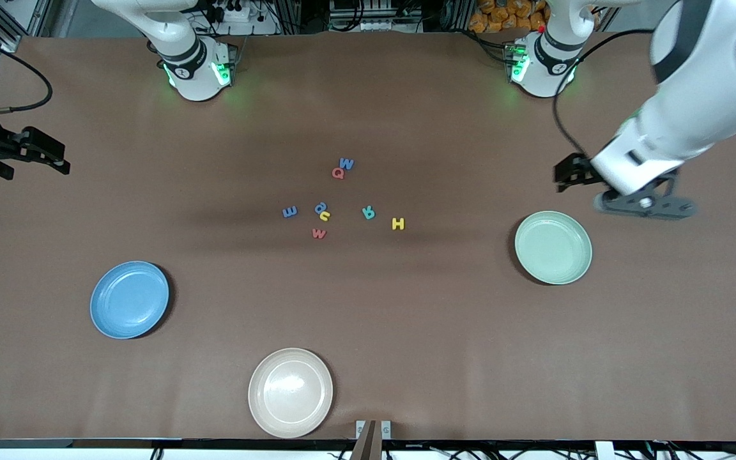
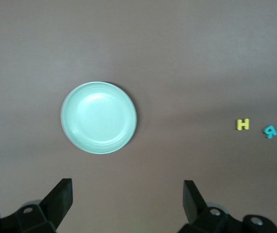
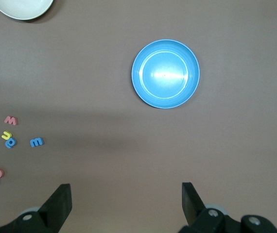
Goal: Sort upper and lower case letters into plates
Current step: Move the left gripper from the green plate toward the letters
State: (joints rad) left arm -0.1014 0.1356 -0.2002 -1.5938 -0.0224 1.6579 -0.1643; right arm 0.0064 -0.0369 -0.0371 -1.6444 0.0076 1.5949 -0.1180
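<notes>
Eight small letters lie loose on my brown table [image 1: 406, 358], all bunched near its middle and none on a plate. A blue W [image 1: 346, 163] touches a red Q [image 1: 338, 172] at the edge of the bunch nearest the bases. Nearer the front camera sit a blue m [image 1: 289, 211], a blue letter [image 1: 321, 207] touching a yellow one [image 1: 324, 216] (I can't read those two for sure), a red w [image 1: 319, 234], a teal R [image 1: 368, 213] and a yellow H [image 1: 398, 223].

My blue plate [image 1: 130, 299] rests toward the right arm's end, the mint green plate [image 1: 553, 247] toward the left arm's end, both with nothing in them. A cream plate [image 1: 291, 392] sits nearest the camera.

My left gripper [image 2: 128, 194] hangs over bare table beside the green plate, fingers spread wide, holding nothing. My right gripper [image 3: 126, 196] waits over the table at the right arm's end, jaws likewise wide apart with nothing in them.
</notes>
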